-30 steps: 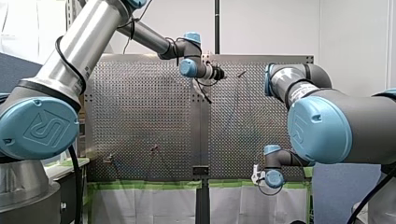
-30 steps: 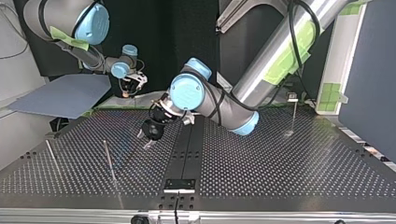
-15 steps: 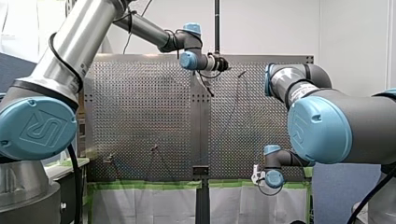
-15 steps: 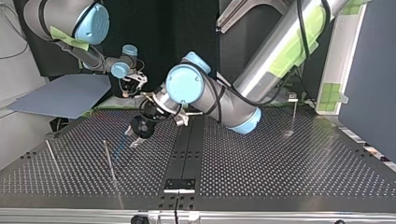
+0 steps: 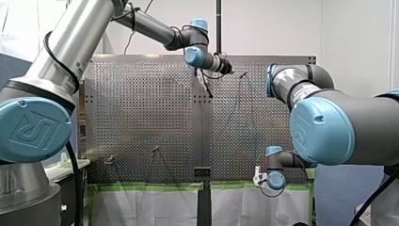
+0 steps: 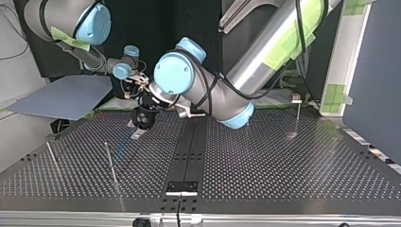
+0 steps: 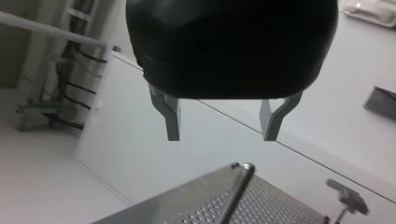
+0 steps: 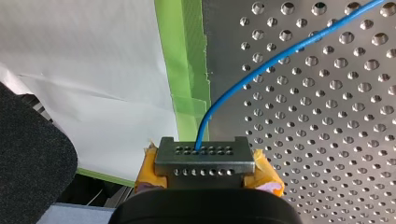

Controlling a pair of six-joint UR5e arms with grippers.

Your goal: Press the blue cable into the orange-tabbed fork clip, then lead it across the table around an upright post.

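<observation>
Front: perforated table (image 5: 141,108), white wall (image 5: 268,28) behind.
Top: upright post (image 6: 111,164) on it. Left wrist: my left gripper (image 7: 219,122), fingers apart, empty. Right wrist: my right gripper (image 8: 204,156) clamps the blue cable (image 8: 280,57) over the holes, beside green tape (image 8: 184,56).

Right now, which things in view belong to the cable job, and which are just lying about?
Job in hand:
blue cable, gripped by my right end effector
my left end effector, open, empty
upright post
perforated table

Lying about:
blue-grey sheet, off the table at the top view's left
green tape along the table's edge
</observation>
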